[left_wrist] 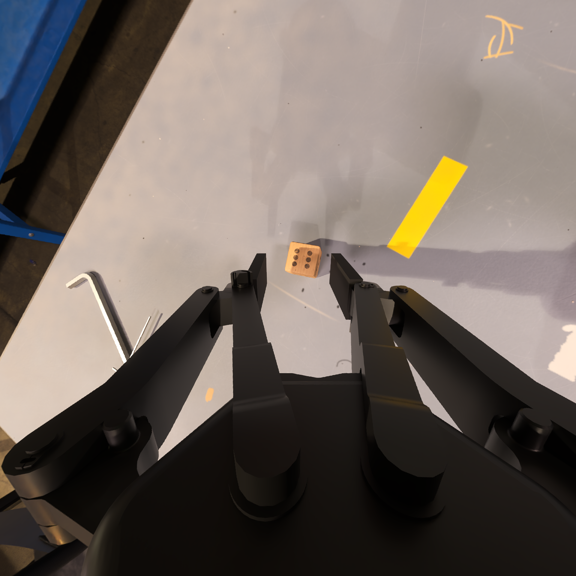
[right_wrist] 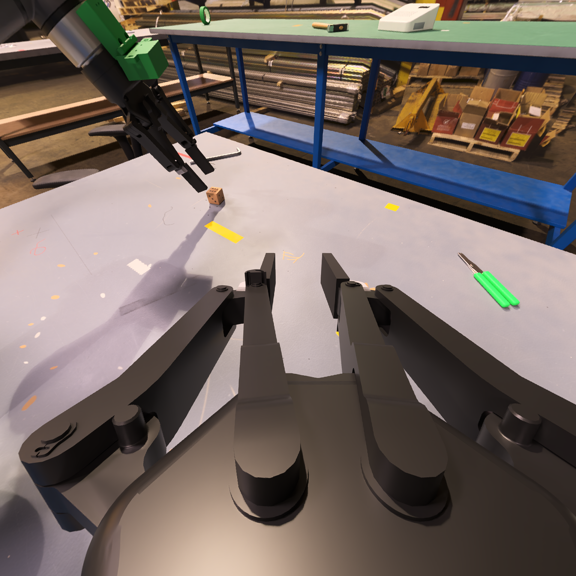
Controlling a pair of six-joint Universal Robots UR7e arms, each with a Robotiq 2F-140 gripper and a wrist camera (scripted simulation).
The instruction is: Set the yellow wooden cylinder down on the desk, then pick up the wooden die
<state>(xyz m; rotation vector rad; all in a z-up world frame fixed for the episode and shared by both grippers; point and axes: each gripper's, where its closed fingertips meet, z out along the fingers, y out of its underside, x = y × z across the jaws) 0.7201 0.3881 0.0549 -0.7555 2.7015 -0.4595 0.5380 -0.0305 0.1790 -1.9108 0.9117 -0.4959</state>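
The small light-brown wooden die rests on the grey desk, just ahead of the black left gripper, between its spread, empty fingertips. The right gripper hangs released, well apart.

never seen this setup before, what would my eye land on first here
The small wooden die on the grey desk stands out first, framed just ahead of the left pincer, whose black fingers are spread open on either side of it. Next comes the bright yellow tape strip lying flat beyond the die to the right, and the green-handled tool lying alone on the desk's right side in the right wrist view.
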